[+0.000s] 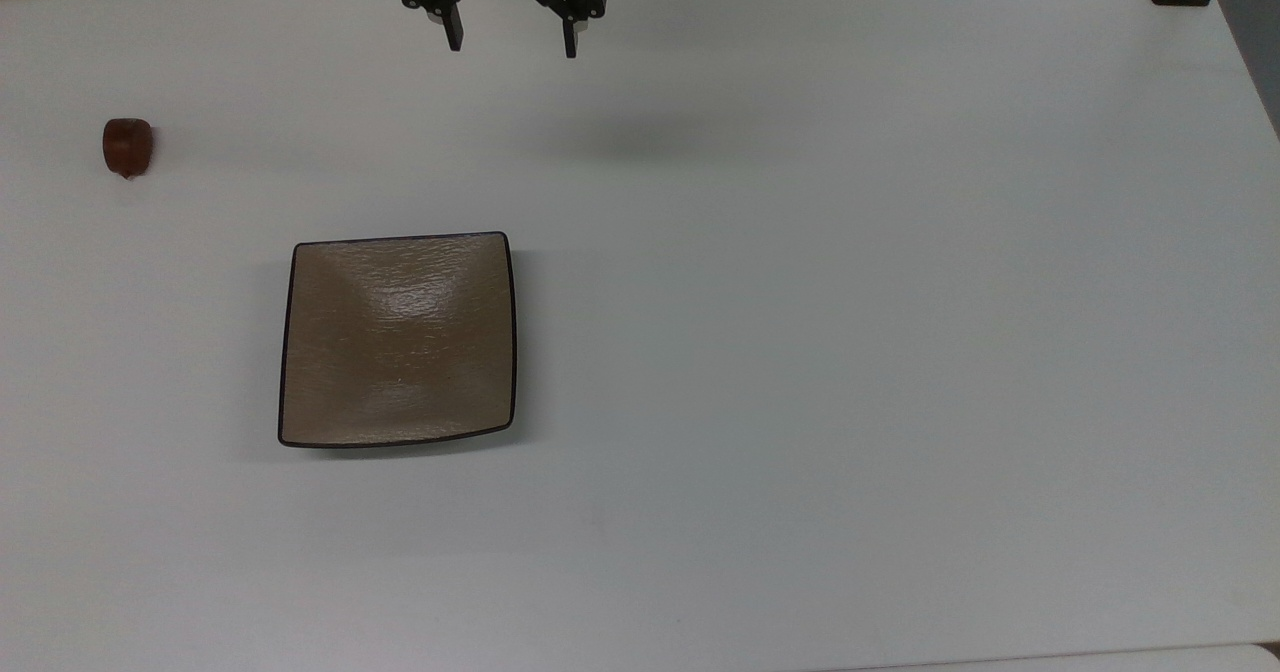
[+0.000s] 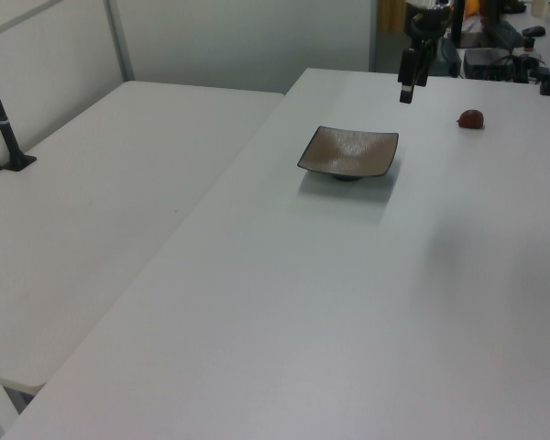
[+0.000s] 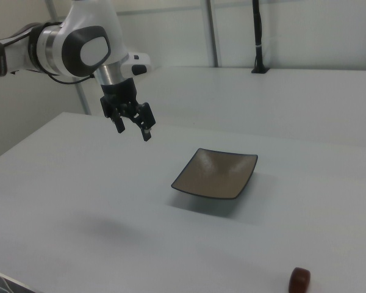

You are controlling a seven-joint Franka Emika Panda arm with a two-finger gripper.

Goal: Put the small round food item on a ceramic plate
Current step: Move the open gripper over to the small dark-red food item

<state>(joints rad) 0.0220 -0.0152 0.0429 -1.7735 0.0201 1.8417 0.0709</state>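
1. We saw the gripper (image 1: 512,40) at the top edge of the top view, raised above the white table (image 1: 850,352), its jaws spread and holding nothing.
2. We found the small round food item (image 1: 128,146) on the table at the upper left of the top view, well apart from the gripper.
3. We noted the ceramic plate (image 1: 398,340) left of centre, bare.

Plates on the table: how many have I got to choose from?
1. The ceramic plate sits bare at the top view's left-centre, apart from the small round food item further left, with the open hand raised above the table's far edge.
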